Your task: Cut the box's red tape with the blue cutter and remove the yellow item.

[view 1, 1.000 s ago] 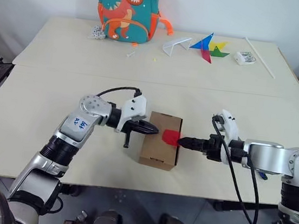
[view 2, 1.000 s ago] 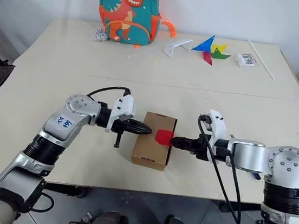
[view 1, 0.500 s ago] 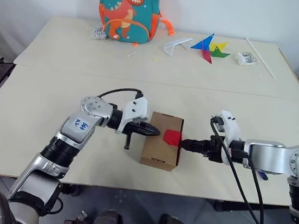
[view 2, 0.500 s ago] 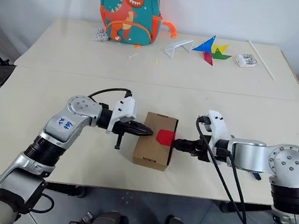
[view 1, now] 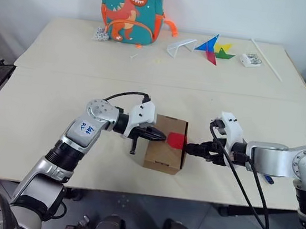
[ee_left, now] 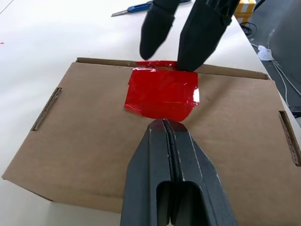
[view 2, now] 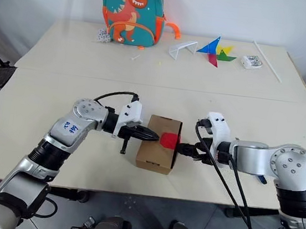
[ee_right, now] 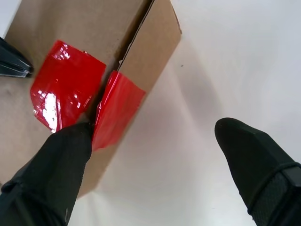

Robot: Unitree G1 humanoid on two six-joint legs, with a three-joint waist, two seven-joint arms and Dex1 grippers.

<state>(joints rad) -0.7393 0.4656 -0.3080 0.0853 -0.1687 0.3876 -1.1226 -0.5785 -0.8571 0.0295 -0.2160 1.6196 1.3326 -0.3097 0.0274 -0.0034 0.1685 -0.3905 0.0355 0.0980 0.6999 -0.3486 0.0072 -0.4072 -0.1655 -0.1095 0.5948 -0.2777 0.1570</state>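
Note:
The brown box stands near the front of the table, flaps closed. The red tape lies across its top and is slit along its right edge. My left gripper is shut, and its tips lie on the box top just short of the tape. At the box's right edge my right gripper is open, one finger against the taped edge and the other over bare table. The blue cutter lies on the table beyond the right gripper, held by nothing. The yellow item is hidden.
On the far table stand a dinosaur backpack, a coloured pinwheel, a white folded stand, a small white item and a thin white stick. A seam splits the two tabletops. Black cables trail from both wrists.
My right gripper has rolled about its own axis while staying at the box's right edge. The left gripper and the box have kept still.

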